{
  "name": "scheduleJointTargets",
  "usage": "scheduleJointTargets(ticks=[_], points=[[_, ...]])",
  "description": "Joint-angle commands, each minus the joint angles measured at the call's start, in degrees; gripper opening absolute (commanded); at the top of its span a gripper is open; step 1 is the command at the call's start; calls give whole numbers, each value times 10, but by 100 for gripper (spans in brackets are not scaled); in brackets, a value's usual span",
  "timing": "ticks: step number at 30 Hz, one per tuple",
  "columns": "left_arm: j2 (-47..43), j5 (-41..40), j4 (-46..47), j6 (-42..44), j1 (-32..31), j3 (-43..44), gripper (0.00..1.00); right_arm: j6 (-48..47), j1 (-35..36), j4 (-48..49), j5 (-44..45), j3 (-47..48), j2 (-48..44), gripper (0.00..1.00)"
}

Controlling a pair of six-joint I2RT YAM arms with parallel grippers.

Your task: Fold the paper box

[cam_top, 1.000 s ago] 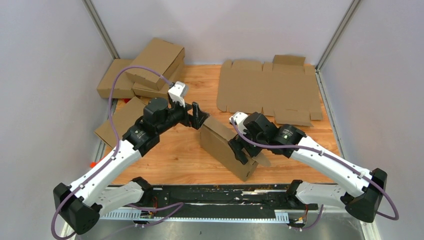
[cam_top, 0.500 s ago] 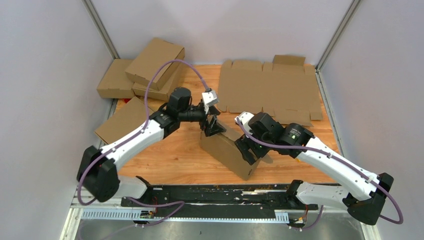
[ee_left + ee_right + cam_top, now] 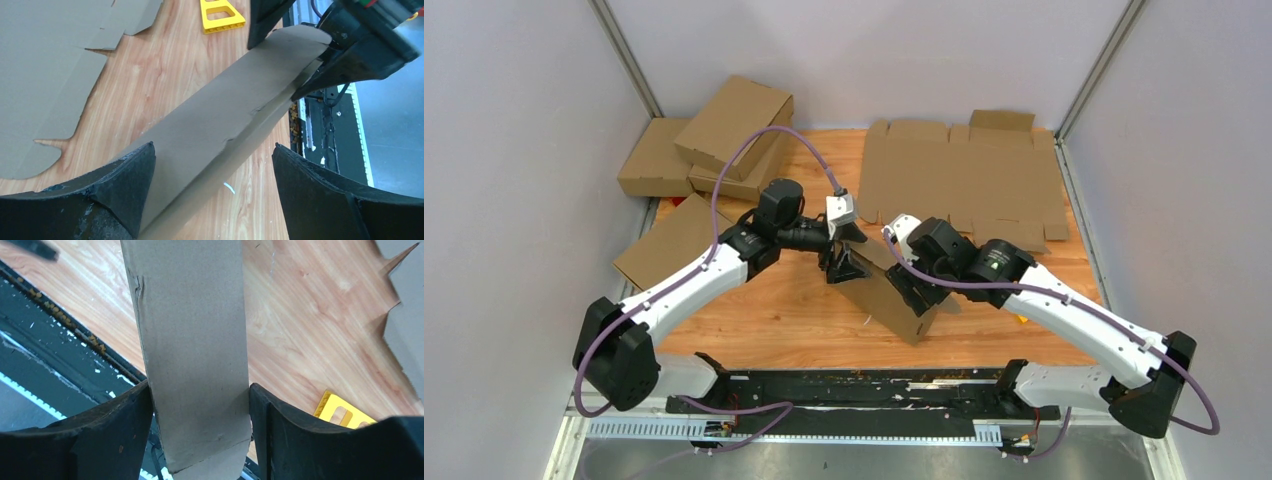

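The paper box [image 3: 886,290], brown and folded shut into a shallow slab, stands on its long edge in the middle of the wooden table. My right gripper [image 3: 924,293] straddles its near end; in the right wrist view both pads press the box's [image 3: 195,340] faces, so the gripper [image 3: 199,386] is shut on it. My left gripper [image 3: 844,262] hangs over the far end. In the left wrist view its gripper [image 3: 214,146] is open, the left finger beside the box [image 3: 225,120], the right finger well apart over bare wood.
A flat die-cut cardboard sheet [image 3: 959,180] lies at the back right. Several finished brown boxes [image 3: 724,135] are piled at the back left, one more [image 3: 669,240] at the left edge. A yellow plastic piece [image 3: 345,412] lies on the wood by the right arm.
The left arm swung right and down at the box's far end, its jaws now over it. The right jaws narrowed onto the box, which shifted a little.
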Motion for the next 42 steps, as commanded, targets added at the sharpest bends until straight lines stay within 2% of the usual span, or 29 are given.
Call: scheduleJointTargets(ticks=[1, 5, 10, 14, 19, 25, 30, 34, 42], points=[[-16, -4, -13, -9, -4, 7, 95, -24, -2, 41, 46, 37, 27, 68], [-5, -54, -28, 16, -6, 12, 96, -25, -2, 28, 39, 48, 36, 76], [40, -84, -55, 46, -6, 42, 94, 9, -3, 22, 49, 36, 1, 93], [57, -92, -66, 52, -7, 52, 92, 42, -3, 7, 48, 29, -40, 95], [34, -127, -60, 47, -14, 45, 92, 95, -3, -54, 83, 29, -68, 93], [-12, -156, -31, 22, -21, 27, 93, 120, -3, -105, 138, 21, -61, 84], [-46, -165, -4, 1, -22, 15, 93, 92, -2, -77, 162, 22, -50, 71], [-75, -173, 24, -25, -22, -1, 93, 60, -1, -54, 177, 20, -31, 68], [-142, -308, 18, -128, -23, -28, 96, 12, 10, -21, 146, 7, -48, 60]])
